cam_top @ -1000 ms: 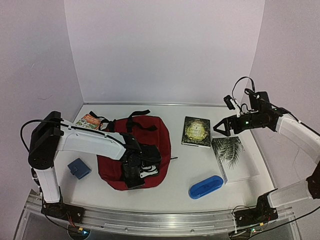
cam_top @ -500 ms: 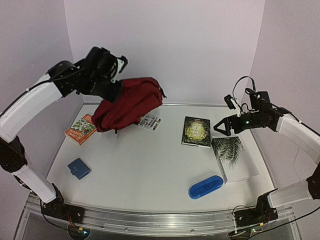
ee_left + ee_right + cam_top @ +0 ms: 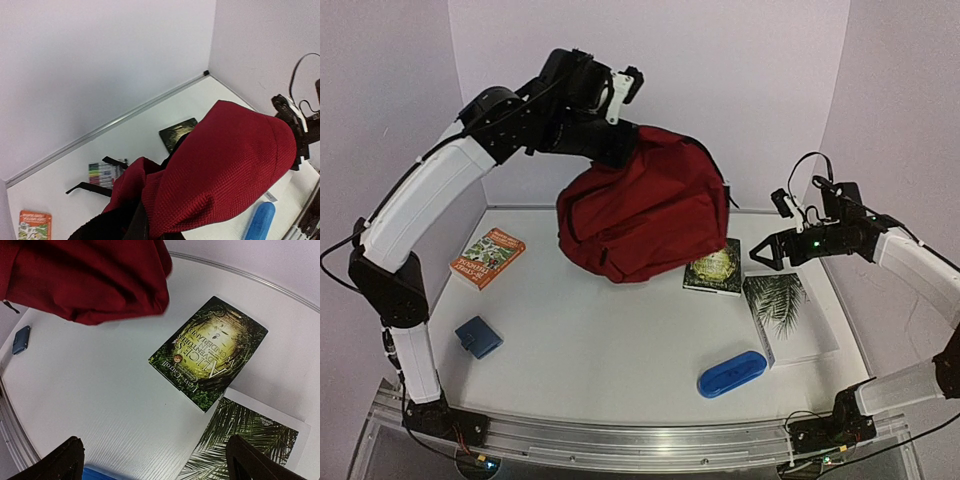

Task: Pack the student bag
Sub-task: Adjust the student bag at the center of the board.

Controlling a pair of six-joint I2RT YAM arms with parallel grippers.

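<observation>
Aloft: dark red soft fabric backpack (image 3: 640, 215), hanging above far middle of white table (image 3: 620, 340), clamped at top by left gripper (image 3: 622, 146) (fingers buried in fabric). At right, white palm-leaf notebook (image 3: 788, 315); just beside it, dark green illustrated book (image 3: 715, 268), partly hidden by backpack in top view. Over both hovers right gripper (image 3: 160, 465), fingers spread wide. Near front, blue oblong case (image 3: 731, 373).

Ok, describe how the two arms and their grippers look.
The left arm and right arm have rounded white link shells with black joint housings and black wrists. A thin black cable loops above the right wrist, beside a small green light. The right gripper is black, with dark blunt fingers.
</observation>
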